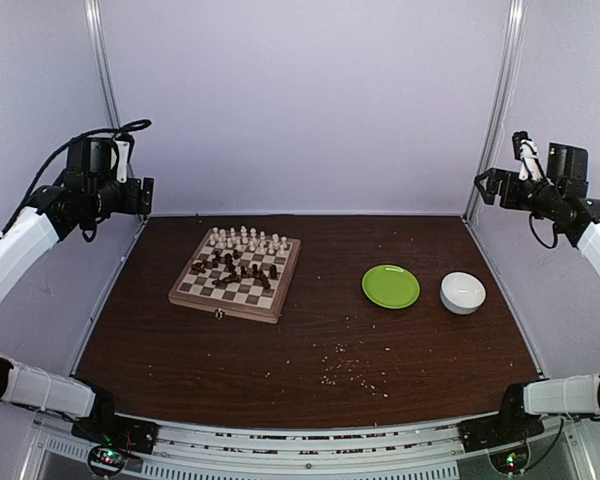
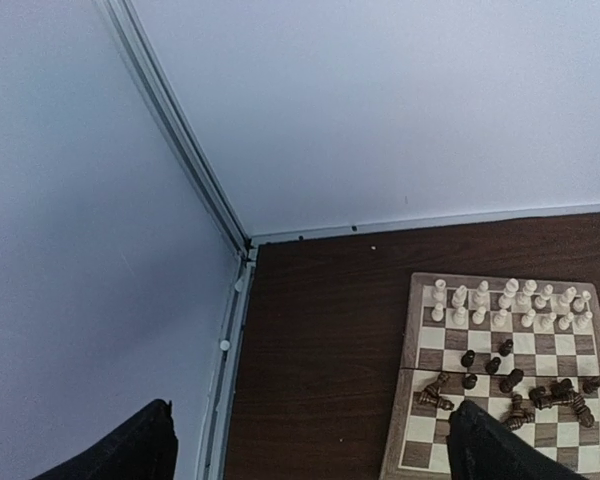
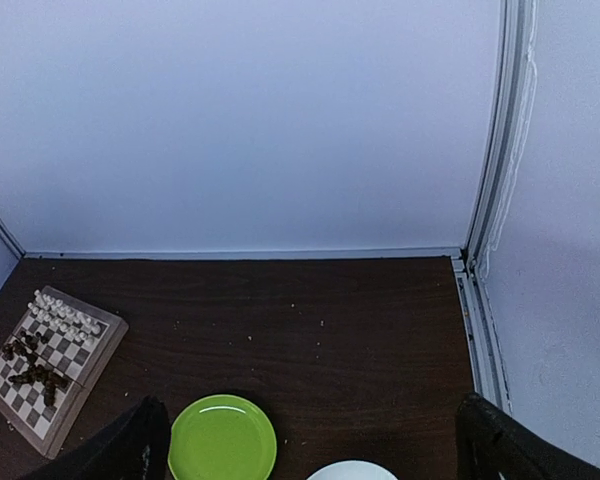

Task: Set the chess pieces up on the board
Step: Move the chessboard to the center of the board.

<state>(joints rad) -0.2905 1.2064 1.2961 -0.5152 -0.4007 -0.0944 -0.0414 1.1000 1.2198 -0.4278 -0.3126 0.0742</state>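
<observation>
Wide and empty hang my left hand [image 2: 313, 430] and right hand [image 3: 310, 420]; dark chess pieces [image 1: 235, 268] lie jumbled on the board [image 1: 225, 308], centre-left.

The board [image 1: 223, 306], a square wooden box with light and dark brown squares, lies flat on the left part of the dark table [image 1: 310, 365], turned slightly, its small metal clasp [image 1: 218, 313] on the near edge. The pale pieces [image 1: 248, 239] stand upright in two rows along its far edge. The dark pieces [image 1: 236, 268] are scattered over the middle squares, several lying on their sides.
</observation>
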